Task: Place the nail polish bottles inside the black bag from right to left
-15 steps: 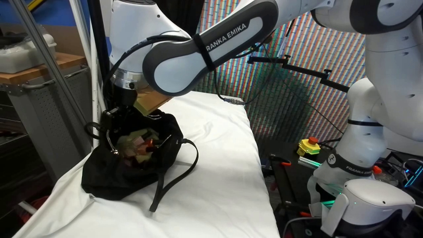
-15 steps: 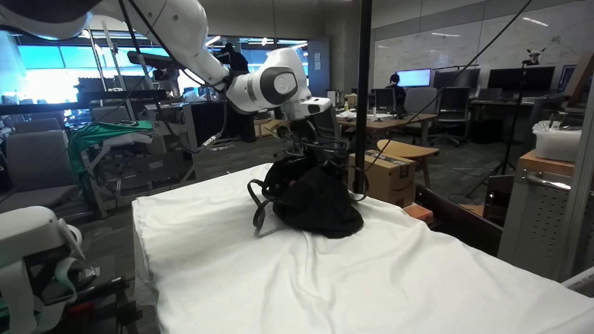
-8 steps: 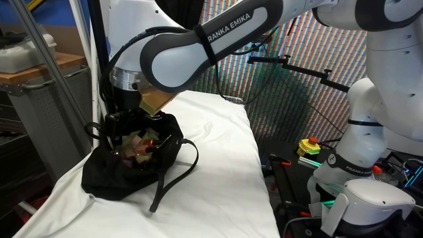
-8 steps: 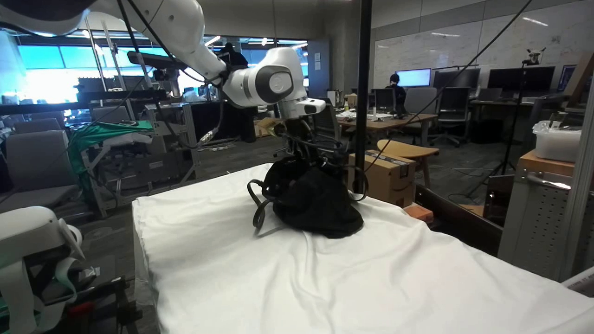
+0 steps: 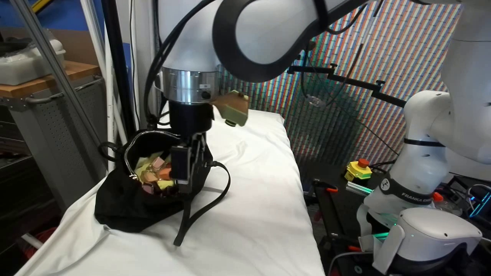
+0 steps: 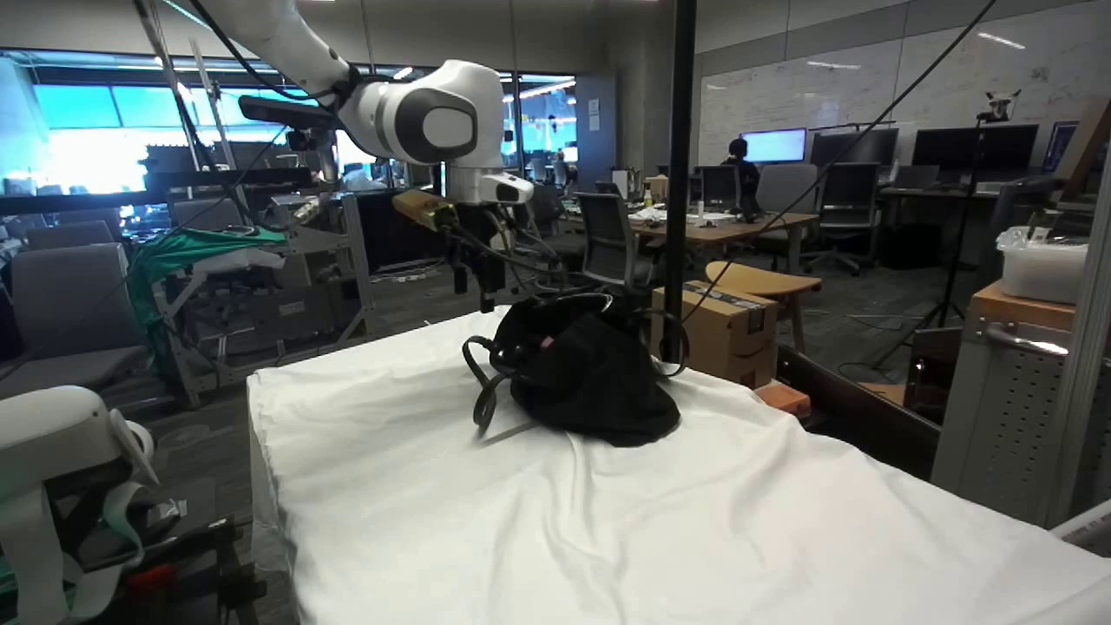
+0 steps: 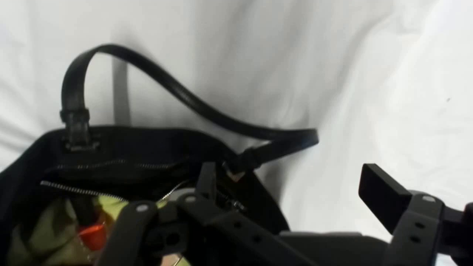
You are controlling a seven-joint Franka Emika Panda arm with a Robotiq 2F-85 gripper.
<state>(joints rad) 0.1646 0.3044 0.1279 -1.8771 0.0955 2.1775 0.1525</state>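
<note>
The black bag point(image 5: 126, 207) sits slouched on the white cloth with its zipped mouth open; it also shows in an exterior view point(image 6: 599, 382) and the wrist view point(image 7: 159, 144). Several small items lie inside on its yellow-green lining. Among them is an orange-red nail polish bottle with a black cap point(image 7: 93, 236); orange and pink bottles point(image 5: 165, 173) show in an exterior view. No bottle shows outside the bag. My gripper point(image 7: 293, 186) is open and empty above the bag's side edge. One finger overlaps the bag, the other is over bare cloth. It also hangs in an exterior view point(image 6: 475, 291).
The white cloth point(image 5: 253, 214) covers the table. A bag strap point(image 5: 207, 207) trails onto it, and another loop point(image 5: 107, 151) stands at the opposite side. A black pole point(image 6: 680, 174) and white poles point(image 5: 109, 115) rise beside the table. A grey cart point(image 5: 73, 130) stands nearby.
My gripper has risen out of the bag's mouth and moved sideways, toward the side with the trailing strap. More of the bag's contents now shows. The bag has not visibly moved.
</note>
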